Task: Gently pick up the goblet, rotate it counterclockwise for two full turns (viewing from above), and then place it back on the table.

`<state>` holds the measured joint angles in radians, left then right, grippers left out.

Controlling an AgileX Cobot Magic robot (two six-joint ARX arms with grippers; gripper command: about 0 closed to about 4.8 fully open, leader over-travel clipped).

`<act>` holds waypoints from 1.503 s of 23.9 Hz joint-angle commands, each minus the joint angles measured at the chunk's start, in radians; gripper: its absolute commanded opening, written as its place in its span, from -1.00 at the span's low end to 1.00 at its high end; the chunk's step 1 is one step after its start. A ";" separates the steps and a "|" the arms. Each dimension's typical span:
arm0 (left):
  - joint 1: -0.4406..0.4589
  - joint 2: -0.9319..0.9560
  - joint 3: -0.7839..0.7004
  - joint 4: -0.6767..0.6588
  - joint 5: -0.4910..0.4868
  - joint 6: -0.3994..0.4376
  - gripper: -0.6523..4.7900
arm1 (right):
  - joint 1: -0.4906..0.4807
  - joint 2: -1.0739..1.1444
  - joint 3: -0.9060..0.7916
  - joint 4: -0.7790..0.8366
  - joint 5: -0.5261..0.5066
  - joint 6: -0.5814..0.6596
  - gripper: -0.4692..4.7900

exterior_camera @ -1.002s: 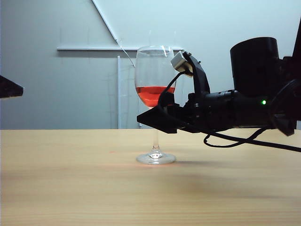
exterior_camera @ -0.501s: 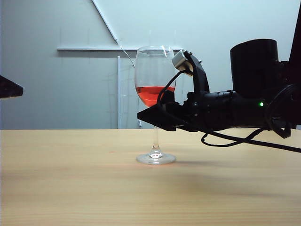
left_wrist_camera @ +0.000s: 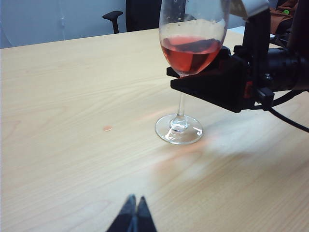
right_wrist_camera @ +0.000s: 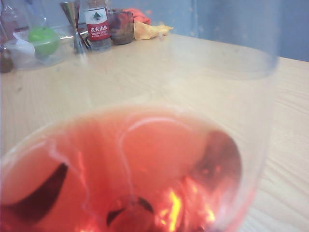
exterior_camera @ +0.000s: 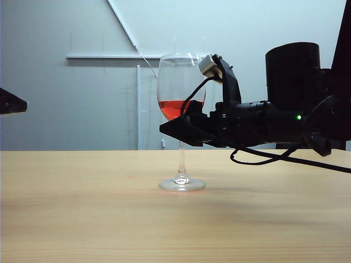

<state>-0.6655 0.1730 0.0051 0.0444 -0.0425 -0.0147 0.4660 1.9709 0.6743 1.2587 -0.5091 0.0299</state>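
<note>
The goblet (exterior_camera: pixel 180 82) stands upright on the table (exterior_camera: pixel 82 208) with red liquid low in its bowl and its foot (left_wrist_camera: pixel 178 129) flat on the wood. My right gripper (exterior_camera: pixel 178 130) reaches in level from the right, its black fingers flanking the bottom of the bowl, just above the stem. In the right wrist view the goblet (right_wrist_camera: pixel 145 159) fills the frame, and dark finger shapes show through the liquid on both sides. Whether they press on the glass I cannot tell. My left gripper (left_wrist_camera: pixel 133 212) is shut and empty, low over the table (left_wrist_camera: pixel 72 96), well short of the goblet (left_wrist_camera: pixel 192 48).
At the table's far end stand a water bottle (right_wrist_camera: pixel 96 24), a metal jigger (right_wrist_camera: pixel 72 24), a dark cup (right_wrist_camera: pixel 121 26), an orange cloth (right_wrist_camera: pixel 145 29) and a clear container with a green apple (right_wrist_camera: pixel 43 41). A small red spot (left_wrist_camera: pixel 107 128) lies near the goblet's foot.
My right gripper has risen slightly along the bowl's underside. The goblet stays standing in the same place, and the left arm has not moved.
</note>
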 commanded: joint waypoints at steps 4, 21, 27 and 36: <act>-0.001 0.000 0.004 0.013 0.002 0.007 -0.78 | 0.003 -0.002 0.003 0.009 -0.006 -0.004 -0.04; -0.001 0.000 0.004 0.013 0.002 0.007 -0.78 | 0.003 -0.002 0.003 0.002 -0.006 -0.004 -0.51; -0.001 0.000 0.004 0.013 0.002 0.007 -0.78 | 0.003 -0.002 0.003 0.003 -0.006 -0.004 -0.66; -0.001 0.000 0.004 0.013 0.002 0.006 -0.78 | 0.003 -0.003 0.003 0.036 0.001 -0.045 -0.84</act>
<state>-0.6655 0.1730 0.0051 0.0444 -0.0425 -0.0147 0.4660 1.9762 0.6720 1.2293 -0.5087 0.0051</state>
